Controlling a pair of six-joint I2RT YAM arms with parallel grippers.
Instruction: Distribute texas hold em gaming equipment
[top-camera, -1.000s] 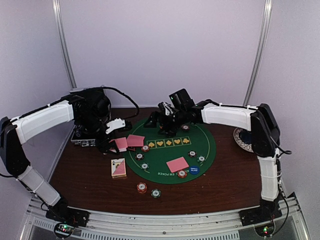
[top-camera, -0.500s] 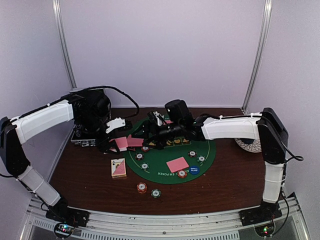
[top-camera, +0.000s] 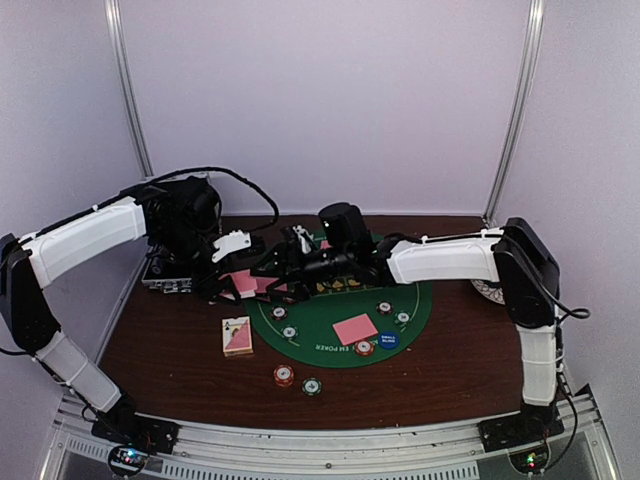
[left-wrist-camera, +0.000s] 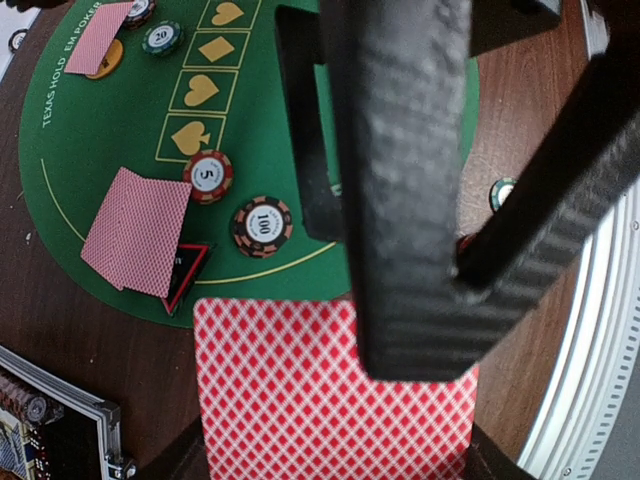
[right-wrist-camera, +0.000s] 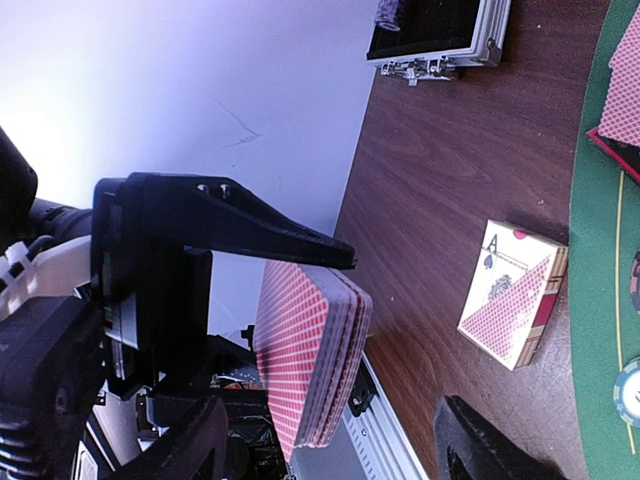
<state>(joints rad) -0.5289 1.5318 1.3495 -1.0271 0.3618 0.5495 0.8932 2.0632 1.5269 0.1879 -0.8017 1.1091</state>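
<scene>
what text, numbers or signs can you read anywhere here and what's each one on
"TEXAS HOLD EM POKER": rim of the round green felt mat
"5": red-white striped chip
"100": orange-black striped chip
"20": green striped chip
"A" over a spade: pink-patterned card box
Yellow spade, heart, diamond signs: boxes on the mat
Blue marker disc: white lettering too blurred to read
</scene>
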